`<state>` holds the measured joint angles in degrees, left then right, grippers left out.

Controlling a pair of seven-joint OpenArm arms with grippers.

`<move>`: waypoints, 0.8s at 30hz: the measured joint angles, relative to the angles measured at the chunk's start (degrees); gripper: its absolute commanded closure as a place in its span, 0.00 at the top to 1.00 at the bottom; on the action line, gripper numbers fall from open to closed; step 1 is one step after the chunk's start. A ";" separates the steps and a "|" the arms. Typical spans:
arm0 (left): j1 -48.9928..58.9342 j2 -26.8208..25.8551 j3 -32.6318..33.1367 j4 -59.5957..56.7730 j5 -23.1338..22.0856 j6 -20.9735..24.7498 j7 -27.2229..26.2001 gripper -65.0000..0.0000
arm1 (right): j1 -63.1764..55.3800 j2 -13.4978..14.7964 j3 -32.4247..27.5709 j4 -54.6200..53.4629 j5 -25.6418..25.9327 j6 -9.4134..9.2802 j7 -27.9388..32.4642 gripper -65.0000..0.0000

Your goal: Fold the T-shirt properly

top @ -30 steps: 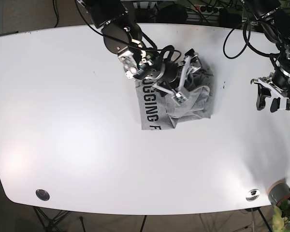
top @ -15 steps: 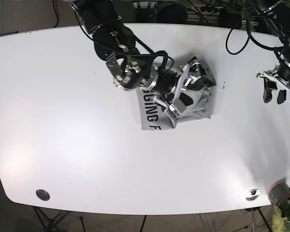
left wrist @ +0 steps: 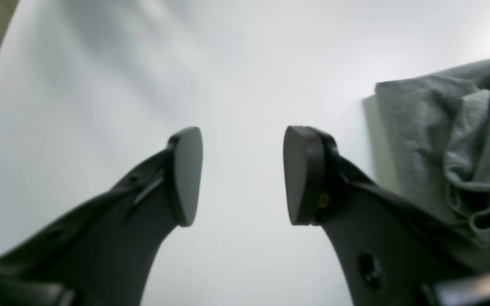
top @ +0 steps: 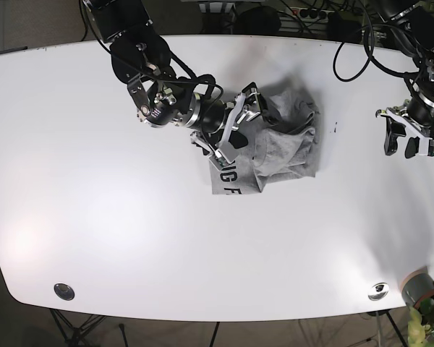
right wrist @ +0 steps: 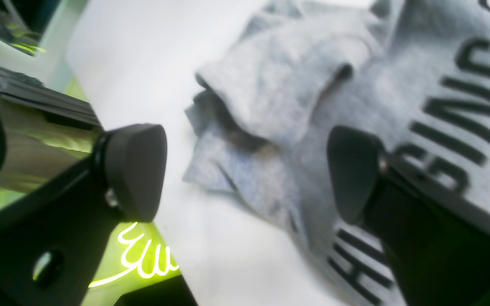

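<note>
Lying crumpled near the middle of the white table (top: 94, 217), the grey T-shirt (top: 286, 148) shows black lettering (partly hidden). Above its left part hangs the right gripper (top: 235, 123), jaws spread wide and empty. Well apart, toward the table's edge, the left gripper (top: 407, 143) hovers with jaws parted, gripping nothing.

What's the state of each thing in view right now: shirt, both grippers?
Grey T-shirt: crumpled in a heap on the white table, not folded, black lettering partly showing.
Right gripper: open, over the shirt's lettered side, holding nothing.
Left gripper: open, empty, above bare table well apart from the shirt.
</note>
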<state>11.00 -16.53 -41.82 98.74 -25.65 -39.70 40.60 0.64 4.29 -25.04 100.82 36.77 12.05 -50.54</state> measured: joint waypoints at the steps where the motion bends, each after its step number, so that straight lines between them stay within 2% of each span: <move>1: 0.07 0.00 0.00 0.00 -0.02 0.02 0.00 0.43 | 0.37 -0.17 -0.15 -1.53 0.44 0.00 -0.02 0.87; 5: 0.28 -0.04 -0.07 0.00 0.28 0.17 0.02 0.43 | 2.03 -0.98 -0.37 -6.97 0.20 -0.07 -0.59 0.87; 11: 0.31 -0.02 -0.07 0.00 0.11 0.17 0.02 0.43 | 5.09 -4.79 -0.20 -12.92 -0.37 -0.11 -0.59 0.87; 20: 0.59 0.00 -0.39 -0.02 0.09 0.15 0.00 0.43 | 14.67 -13.05 -6.19 -22.62 0.61 -0.02 0.15 0.87; 24: 1.36 -0.04 -0.44 -0.02 0.33 0.17 0.02 0.43 | 20.15 -12.20 -10.95 -25.92 5.64 -0.92 5.49 0.87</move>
<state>12.36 -16.58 -42.26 98.72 -25.32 -39.53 40.62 20.80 -7.90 -35.99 74.89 42.41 11.14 -45.06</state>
